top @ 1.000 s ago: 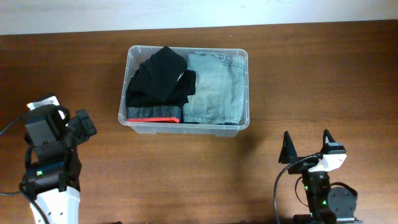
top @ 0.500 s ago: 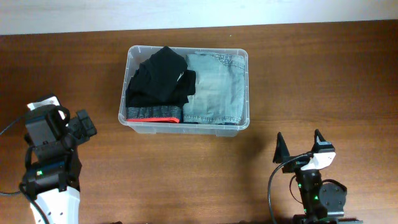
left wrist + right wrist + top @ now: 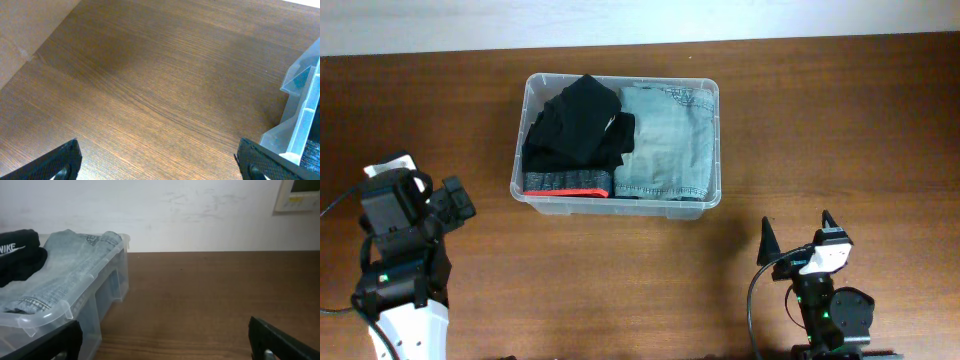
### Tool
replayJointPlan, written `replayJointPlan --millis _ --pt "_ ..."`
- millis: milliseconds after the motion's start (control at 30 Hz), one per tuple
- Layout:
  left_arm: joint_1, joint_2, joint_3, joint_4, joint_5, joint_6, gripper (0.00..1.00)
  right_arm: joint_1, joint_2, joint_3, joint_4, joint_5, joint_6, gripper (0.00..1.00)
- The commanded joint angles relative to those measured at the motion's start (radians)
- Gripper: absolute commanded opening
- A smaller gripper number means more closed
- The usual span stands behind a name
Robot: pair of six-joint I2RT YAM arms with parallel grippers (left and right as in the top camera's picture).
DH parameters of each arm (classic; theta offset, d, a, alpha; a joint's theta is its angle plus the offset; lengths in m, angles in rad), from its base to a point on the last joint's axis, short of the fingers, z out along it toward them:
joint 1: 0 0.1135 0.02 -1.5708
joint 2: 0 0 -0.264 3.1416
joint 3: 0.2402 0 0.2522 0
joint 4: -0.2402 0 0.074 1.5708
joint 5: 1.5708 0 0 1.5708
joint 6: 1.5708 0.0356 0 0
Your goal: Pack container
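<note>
Clear plastic container [image 3: 617, 203] on desk [image 3: 820, 120] holds jeans [image 3: 670, 140], black garment [image 3: 575, 125]; left hand [image 3: 160, 166], right hand [image 3: 796, 232] both spread apart, empty.

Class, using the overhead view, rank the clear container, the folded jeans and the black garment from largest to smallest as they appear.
1. clear container
2. folded jeans
3. black garment, only slightly smaller than the jeans

Container [image 3: 300, 125] cropped in both wrist views
</note>
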Motion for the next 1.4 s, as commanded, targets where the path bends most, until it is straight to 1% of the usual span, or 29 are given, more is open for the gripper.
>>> replayJointPlan --millis 0,1133,1233,1367 --pt "0.005 0.002 -0.001 -0.002 0.006 -0.013 1.00 -0.008 -0.011 -0.007 -0.001 -0.022 -0.033 0.98" --pt "0.005 -0.002 -0.001 -0.002 0.006 -0.013 0.99 -0.008 -0.011 -0.007 -0.001 -0.022 -0.033 0.99" --pt "0.005 -0.034 -0.001 -0.002 0.007 -0.013 0.99 -0.008 -0.011 -0.007 0.000 -0.022 -0.033 0.98" --pt "0.005 -0.119 -0.001 -0.002 0.007 -0.013 0.99 -0.008 -0.011 -0.007 -0.001 -0.022 -0.033 0.99"
